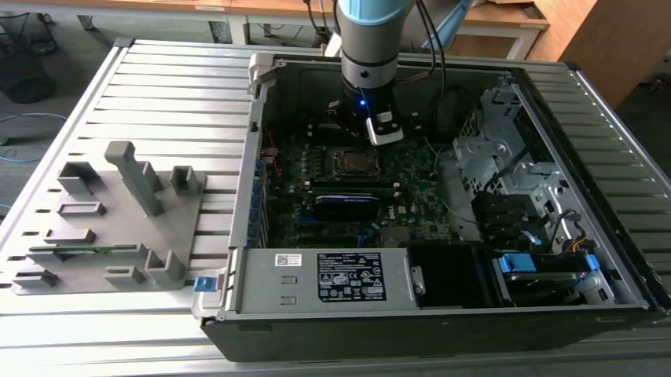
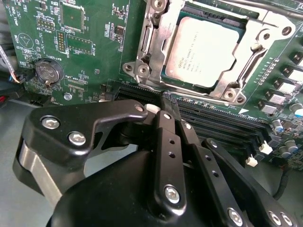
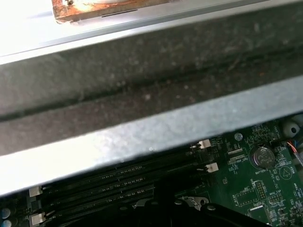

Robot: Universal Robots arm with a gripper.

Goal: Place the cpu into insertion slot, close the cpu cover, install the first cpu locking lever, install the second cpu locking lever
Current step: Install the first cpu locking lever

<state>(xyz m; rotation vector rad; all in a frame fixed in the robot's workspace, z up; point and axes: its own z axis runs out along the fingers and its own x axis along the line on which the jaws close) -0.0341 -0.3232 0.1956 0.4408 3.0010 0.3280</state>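
The cpu lies flat in the insertion slot, its pale metal face up. The silvery cpu cover is down around it, framing the chip on the green board. A thin metal lever runs along the socket edge nearest my gripper. My gripper hangs just off that edge, over the memory slots, with its black fingers pressed together and nothing between them. In the exterior view the gripper hovers just behind the socket inside the open computer case.
Long black memory slots run beside the socket. A coin battery sits on the board. The case's metal wall is close to the wrist. A grey fixture tray lies outside the case, and a drive cage stands inside it.
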